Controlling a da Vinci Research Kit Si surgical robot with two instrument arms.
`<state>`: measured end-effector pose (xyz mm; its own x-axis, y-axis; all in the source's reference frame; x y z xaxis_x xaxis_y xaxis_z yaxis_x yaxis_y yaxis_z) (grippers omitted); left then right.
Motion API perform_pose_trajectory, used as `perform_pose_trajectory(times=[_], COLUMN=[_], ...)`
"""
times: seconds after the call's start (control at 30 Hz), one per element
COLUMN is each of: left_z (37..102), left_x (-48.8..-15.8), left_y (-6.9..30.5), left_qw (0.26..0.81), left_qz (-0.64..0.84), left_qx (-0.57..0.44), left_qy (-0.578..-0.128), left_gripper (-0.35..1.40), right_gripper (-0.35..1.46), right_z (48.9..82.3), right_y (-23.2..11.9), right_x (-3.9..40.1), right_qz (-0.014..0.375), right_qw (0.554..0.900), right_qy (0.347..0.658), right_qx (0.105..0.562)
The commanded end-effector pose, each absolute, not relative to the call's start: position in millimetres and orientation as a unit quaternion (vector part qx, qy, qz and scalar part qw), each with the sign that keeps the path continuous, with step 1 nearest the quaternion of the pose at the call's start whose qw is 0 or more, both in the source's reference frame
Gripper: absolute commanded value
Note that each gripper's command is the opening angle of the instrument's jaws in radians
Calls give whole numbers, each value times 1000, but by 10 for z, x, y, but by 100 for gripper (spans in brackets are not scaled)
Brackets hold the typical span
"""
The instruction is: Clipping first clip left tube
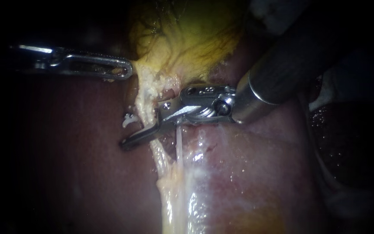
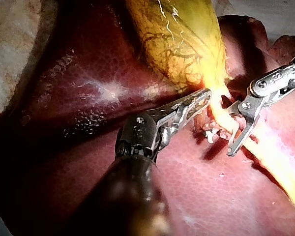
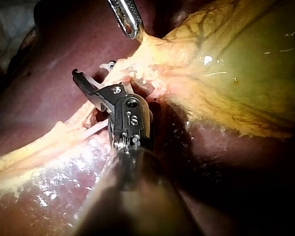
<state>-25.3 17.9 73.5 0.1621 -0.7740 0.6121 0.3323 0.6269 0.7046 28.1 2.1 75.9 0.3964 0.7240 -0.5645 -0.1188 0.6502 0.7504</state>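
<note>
Claw of right instrument (image 1: 127, 132) parted, astride left tube (image 1: 160, 157); left instrument (image 1: 126, 69) clamping gallbladder (image 1: 187, 39)

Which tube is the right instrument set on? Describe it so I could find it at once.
Start at the yellow gallbladder and follow its narrowing neck down over the liver. Two strands run on from it; the left tube is the thicker, cream-coloured one, passing between the right instrument's open jaws. Its neighbour is only a thin white strand just to its right.
</note>
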Motion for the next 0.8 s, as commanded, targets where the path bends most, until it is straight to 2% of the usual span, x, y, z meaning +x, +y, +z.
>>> perform_pose_trajectory(times=[0.03,0.27,0.43,0.63,0.8], left_z=[735,734,734,733,733], left_x=[-253,-252,-250,-250,-250], left_y=[180,181,181,181,181], left_qw=[733,733,733,733,733], left_qz=[-377,-377,-377,-377,-377], left_qx=[210,211,211,211,211], left_qy=[-526,-526,-526,-526,-526], left_gripper=[-35,-35,-35,-35,-35], right_gripper=[52,52,52,53,53], right_z=[759,759,759,764,774], right_y=[21,21,20,19,15], right_x=[281,280,277,277,279], right_qz=[272,274,257,231,219], right_qw=[773,769,753,689,613], right_qy=[477,474,474,495,508], right_qx=[317,329,376,476,564])
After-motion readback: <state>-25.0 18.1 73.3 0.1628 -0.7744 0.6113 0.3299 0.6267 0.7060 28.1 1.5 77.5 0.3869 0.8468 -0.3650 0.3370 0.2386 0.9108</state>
